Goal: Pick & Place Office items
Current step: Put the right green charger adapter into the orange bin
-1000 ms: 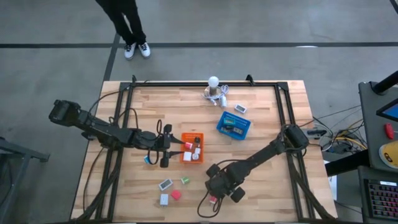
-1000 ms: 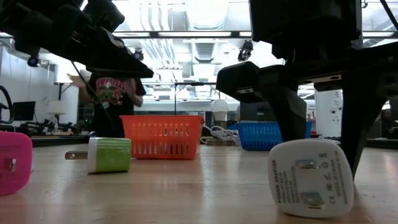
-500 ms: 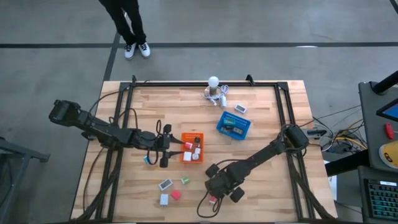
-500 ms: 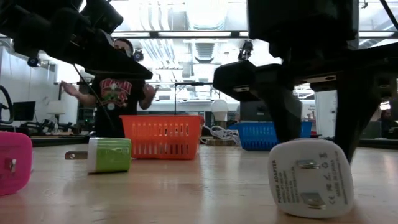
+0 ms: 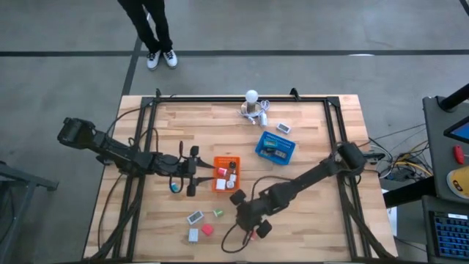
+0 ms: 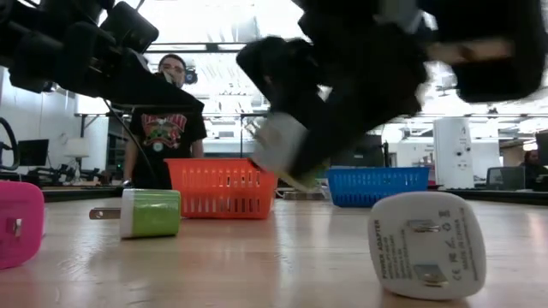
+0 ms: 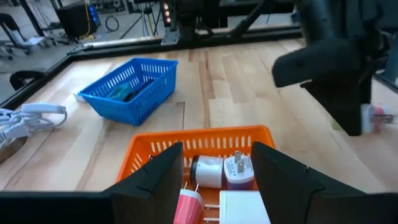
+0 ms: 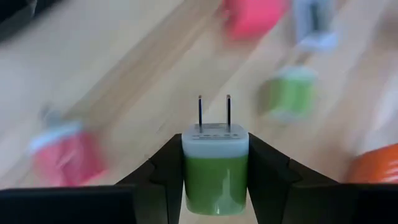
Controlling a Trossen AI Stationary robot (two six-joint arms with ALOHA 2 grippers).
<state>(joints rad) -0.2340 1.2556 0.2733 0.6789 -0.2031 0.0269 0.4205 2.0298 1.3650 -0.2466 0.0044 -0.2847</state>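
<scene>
My right gripper (image 5: 239, 205) hovers above the table just near-right of the orange tray (image 5: 226, 174), shut on a green and white plug charger (image 8: 214, 168); it shows blurred in the low view (image 6: 287, 150). My left gripper (image 5: 192, 170) is open, level at the tray's left side, with the tray (image 7: 199, 146) and its chargers ahead of its fingers. More office items lie flat on the table: a green charger (image 6: 150, 212), a pink piece (image 6: 17, 224), a white adapter (image 6: 426, 244), and a teal piece (image 5: 174, 186). My right gripper pinches the green and white charger by its green body (image 8: 214, 183) between the two fingers (image 8: 165, 171). The white end with its two prongs (image 8: 214, 112) sticks out past the fingertips. The charger is lifted clear of the table.
A blue tray (image 5: 275, 147) with items sits toward the far right. A white bulb cluster with cables (image 5: 252, 103) stands at the far edge. Loose pieces (image 5: 195, 217) lie near the near edge. A person (image 6: 163, 128) stands beyond the table.
My right gripper has risen off the table near the white adapter and swung toward the left and far side, toward the orange tray, carrying the green and white charger; it shows blurred from motion. The person beyond the table has shifted.
</scene>
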